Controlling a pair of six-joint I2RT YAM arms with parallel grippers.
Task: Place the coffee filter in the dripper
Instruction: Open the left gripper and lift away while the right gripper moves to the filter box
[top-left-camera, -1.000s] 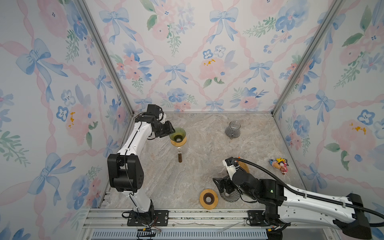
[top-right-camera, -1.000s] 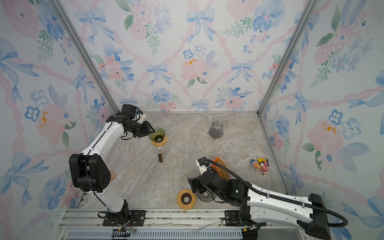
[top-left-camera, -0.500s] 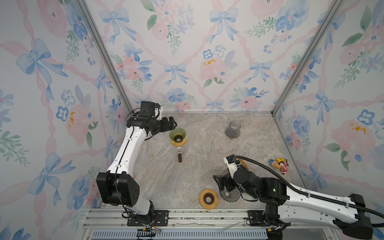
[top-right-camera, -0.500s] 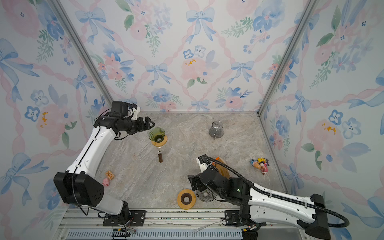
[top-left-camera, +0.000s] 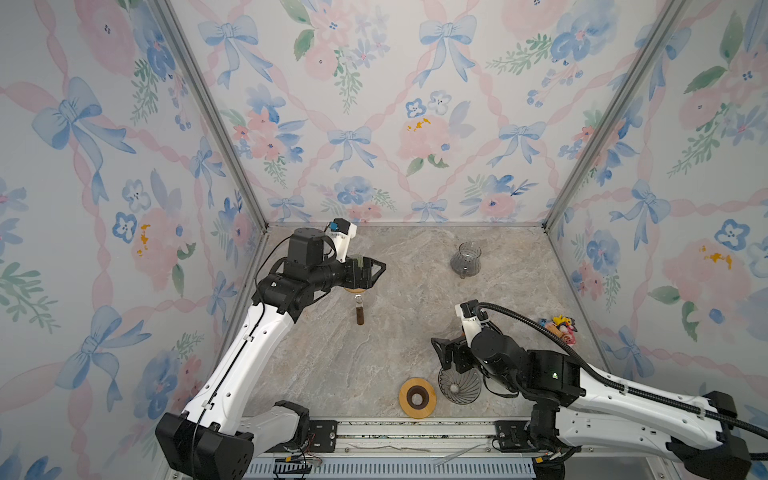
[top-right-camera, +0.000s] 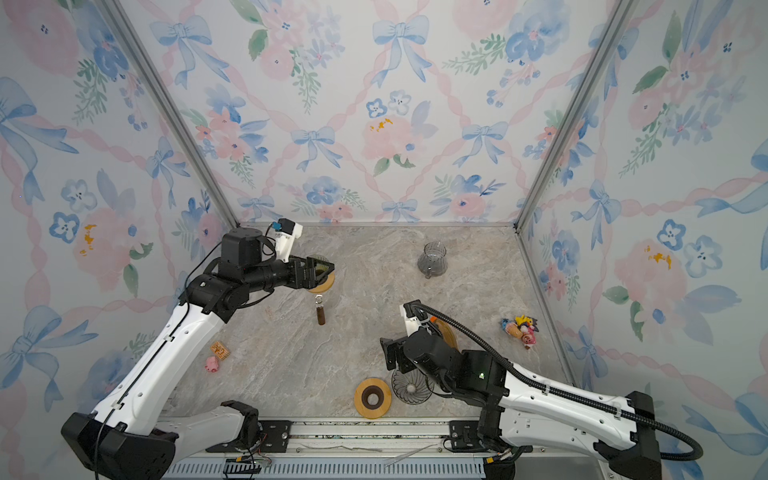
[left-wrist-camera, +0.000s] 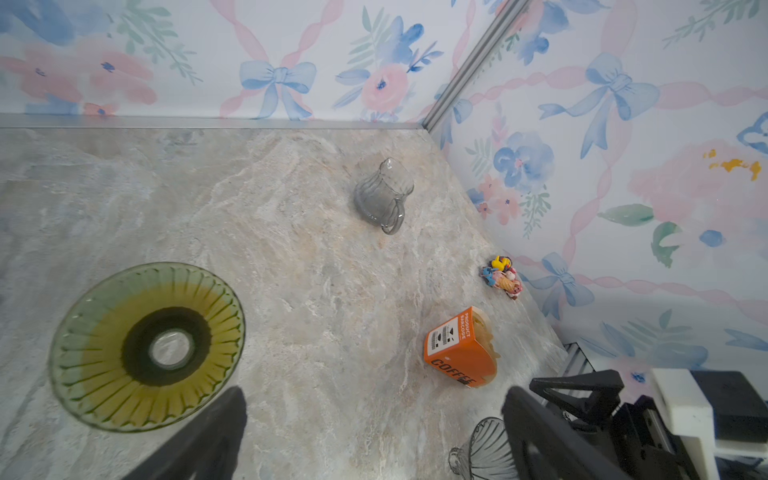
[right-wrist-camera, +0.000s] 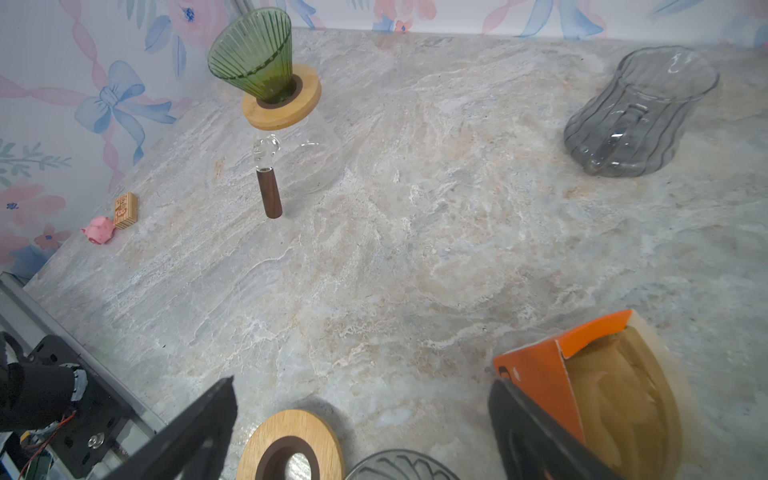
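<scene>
Left tool: jaws apart, empty, just beside green dripper on carafe.
Right tool: jaws apart, empty, near grey dripper.
Filters: inside 1 orange box lying on desk, beside right tool.

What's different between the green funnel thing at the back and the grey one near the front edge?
The green dripper is green glass; the grey dripper is smoky grey. The green dripper stands in a wooden collar on a glass carafe; the grey dripper rests on the table beside a loose wooden ring. Both are ribbed glass cones, and neither holds a filter.
</scene>
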